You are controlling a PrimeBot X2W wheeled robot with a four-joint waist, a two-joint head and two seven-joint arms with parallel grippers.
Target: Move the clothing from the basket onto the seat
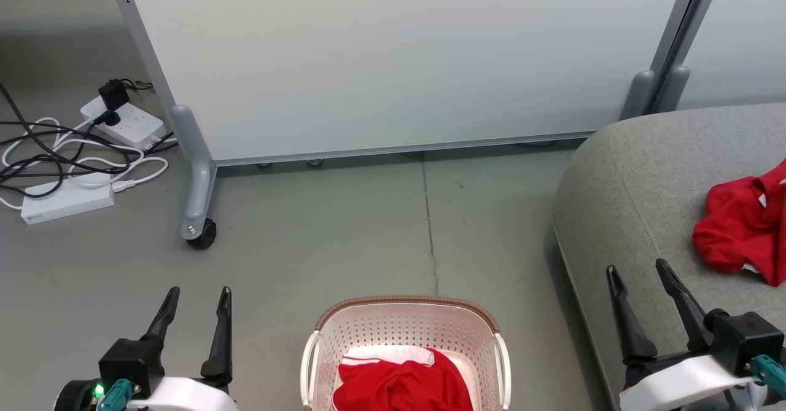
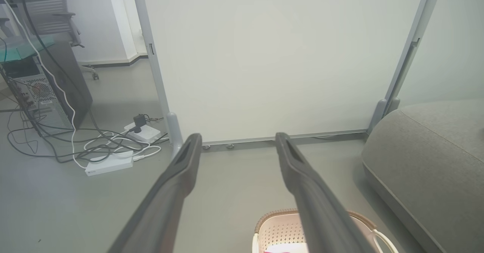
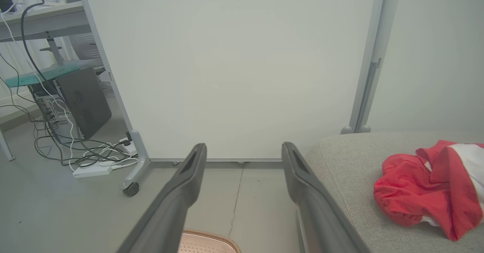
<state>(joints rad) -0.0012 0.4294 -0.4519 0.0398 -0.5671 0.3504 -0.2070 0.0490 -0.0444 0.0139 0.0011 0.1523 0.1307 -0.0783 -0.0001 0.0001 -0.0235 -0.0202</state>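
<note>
The cream basket [image 1: 405, 322] stands on the floor at the bottom centre, with red and white clothing [image 1: 399, 383] bunched inside. A second piece of red clothing [image 1: 740, 227] lies crumpled on the grey seat [image 1: 626, 183] at the right, also seen in the right wrist view as clothing [image 3: 423, 187] on the seat [image 3: 348, 169]. My left gripper [image 1: 198, 300] hangs open and empty left of the basket. My right gripper [image 1: 638, 273] is open and empty over the seat's front edge, left of the garment. The left wrist view catches the basket rim [image 2: 276, 217] and the seat [image 2: 427, 154].
A wheeled white partition [image 1: 393, 61] stands across the back, its caster [image 1: 201, 236] on the floor at the left. Power strips and tangled cables [image 1: 80, 153] lie at the far left. A computer tower [image 2: 41, 94] sits beyond them.
</note>
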